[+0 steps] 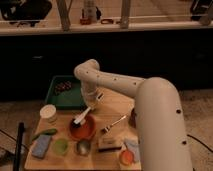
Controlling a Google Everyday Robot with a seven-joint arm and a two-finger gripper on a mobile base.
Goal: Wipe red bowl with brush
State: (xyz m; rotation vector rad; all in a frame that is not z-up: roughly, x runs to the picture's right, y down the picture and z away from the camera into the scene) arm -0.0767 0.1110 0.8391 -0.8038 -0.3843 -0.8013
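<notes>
Over the middle of the tabletop (112,107) my pincer (91,105) hangs just above the red bowl (82,128), closed on the white handle of the brush (82,117), whose head angles down into the bowl's far-left side. I judge the wiping is in hand. My worry is pressure: push too hard and the shallow bowl could slide or tip toward the green cup (60,145) and the metal bowl (83,146) just beside it. Sweeping too wide might carry the brush over the rim and knock the silvery utensil (114,124) to the right.
</notes>
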